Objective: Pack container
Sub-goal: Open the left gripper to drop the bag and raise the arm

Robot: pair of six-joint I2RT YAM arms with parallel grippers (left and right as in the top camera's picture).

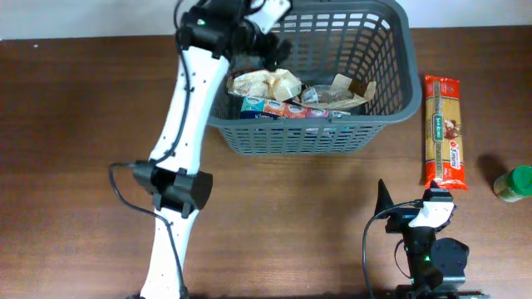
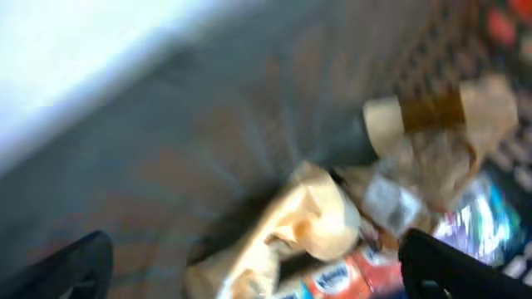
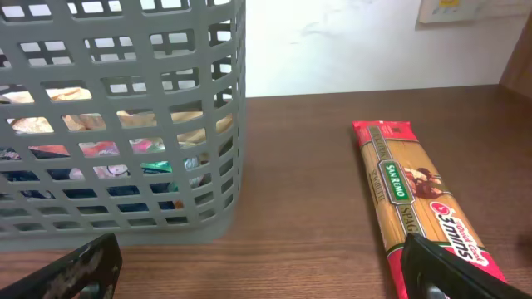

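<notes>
Lying beside container (image 1: 291,143): spaghetti packet (image 1: 445,133), jar (image 1: 515,183); left gripper (image 2: 253,253), right gripper (image 3: 262,253) wide, empty.

"What did the left wrist camera catch?"

"A blurred look into the container (image 2: 208,124), with its grey slotted wall behind. A tan bag (image 2: 307,220) lay mid-frame. The left gripper (image 2: 258,270) had its dark fingertips (image 2: 75,266) wide apart at the lower corners."

"Anything else?"

"A brown-banded pack (image 2: 440,116), perhaps paper, and a red-and-white packet (image 2: 332,278)."
</notes>
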